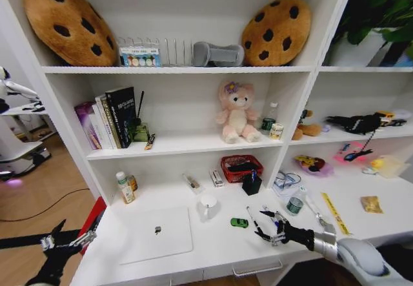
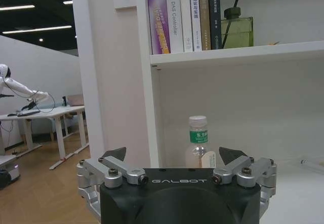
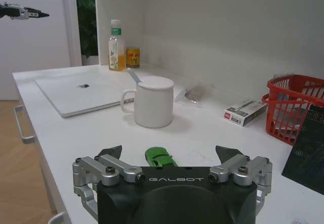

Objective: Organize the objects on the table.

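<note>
Lining up my right gripper on the green toy car

My right gripper hovers low over the table, lower centre-right of the head view, fingers spread wide and empty, the car just ahead between them so a straight reach would frame it. The laptop lies flat, lower centre-left. My left gripper waits open and empty off the table's edge, bottom left.

White table: silver laptop, white mug, green toy car, red basket.
</note>
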